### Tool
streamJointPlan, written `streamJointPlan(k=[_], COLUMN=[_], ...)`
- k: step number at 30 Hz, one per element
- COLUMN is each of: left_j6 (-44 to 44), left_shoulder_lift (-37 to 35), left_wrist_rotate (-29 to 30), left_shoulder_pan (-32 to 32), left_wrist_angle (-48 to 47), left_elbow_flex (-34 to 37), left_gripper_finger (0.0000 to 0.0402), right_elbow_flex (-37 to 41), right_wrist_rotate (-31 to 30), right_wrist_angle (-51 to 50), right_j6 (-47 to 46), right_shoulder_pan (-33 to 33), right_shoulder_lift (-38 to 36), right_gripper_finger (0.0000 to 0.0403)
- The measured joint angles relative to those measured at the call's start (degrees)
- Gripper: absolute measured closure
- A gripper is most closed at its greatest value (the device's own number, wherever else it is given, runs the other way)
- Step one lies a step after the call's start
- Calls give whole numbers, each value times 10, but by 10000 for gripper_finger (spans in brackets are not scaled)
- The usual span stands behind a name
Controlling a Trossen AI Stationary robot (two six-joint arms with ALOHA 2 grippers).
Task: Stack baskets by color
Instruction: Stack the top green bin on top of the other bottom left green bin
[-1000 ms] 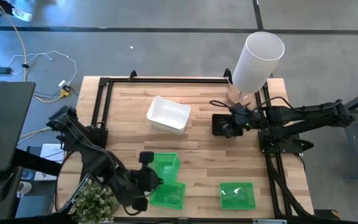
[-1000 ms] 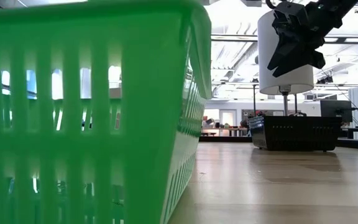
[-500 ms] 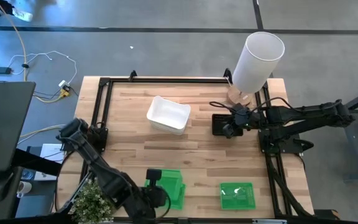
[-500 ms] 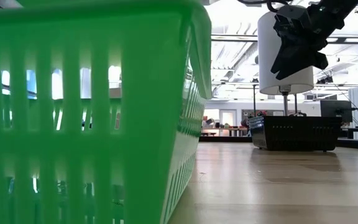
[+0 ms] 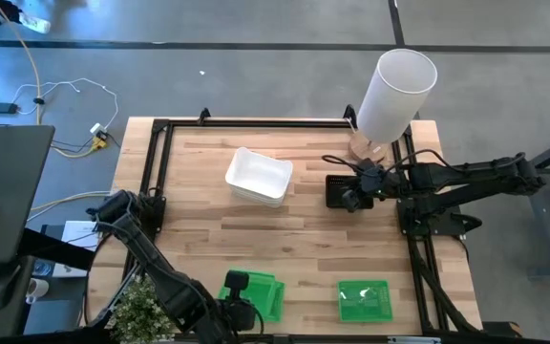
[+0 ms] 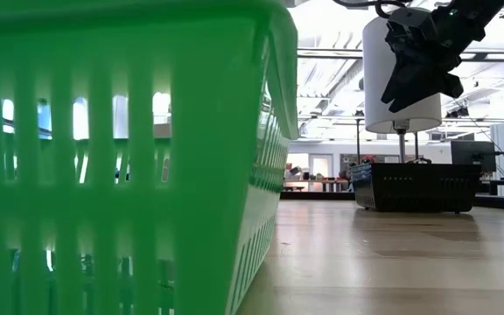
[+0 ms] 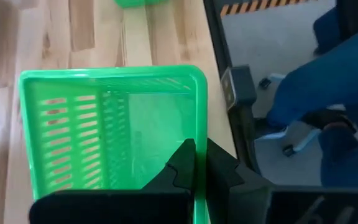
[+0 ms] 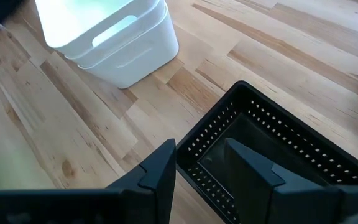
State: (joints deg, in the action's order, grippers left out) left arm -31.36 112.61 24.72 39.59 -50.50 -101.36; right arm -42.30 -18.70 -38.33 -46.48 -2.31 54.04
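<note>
The left gripper point(image 7: 194, 163) is pinched on the rim of a green basket point(image 5: 256, 294) at the table's point(image 5: 304, 215) front edge. The right gripper point(image 8: 201, 158), fingers spread, hovers above the black basket, beside the white baskets point(image 5: 258, 177).

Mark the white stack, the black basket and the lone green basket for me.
white stack point(image 5: 258, 176), high view, floor of the top basket.
black basket point(image 8: 272, 155), right wrist view, its inner floor.
lone green basket point(image 5: 365, 301), high view, its floor.
</note>
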Motion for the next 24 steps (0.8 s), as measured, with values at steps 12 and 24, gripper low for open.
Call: streamJointPlan(k=[12, 24], left_j6=[0, 11], left_shoulder_lift=[34, 79], left_wrist_rotate=[-9, -51], left_shoulder_pan=[0, -27], left_wrist_angle=[8, 7], left_elbow_flex=[0, 1], left_gripper_finger=[401, 401], right_elbow_flex=[0, 0], right_wrist_rotate=[-4, 2], right_wrist_angle=[0, -2], right_j6=[0, 0], right_shoulder_pan=[0, 0], right_shoulder_lift=[0, 0], right_gripper_finger=[279, 279])
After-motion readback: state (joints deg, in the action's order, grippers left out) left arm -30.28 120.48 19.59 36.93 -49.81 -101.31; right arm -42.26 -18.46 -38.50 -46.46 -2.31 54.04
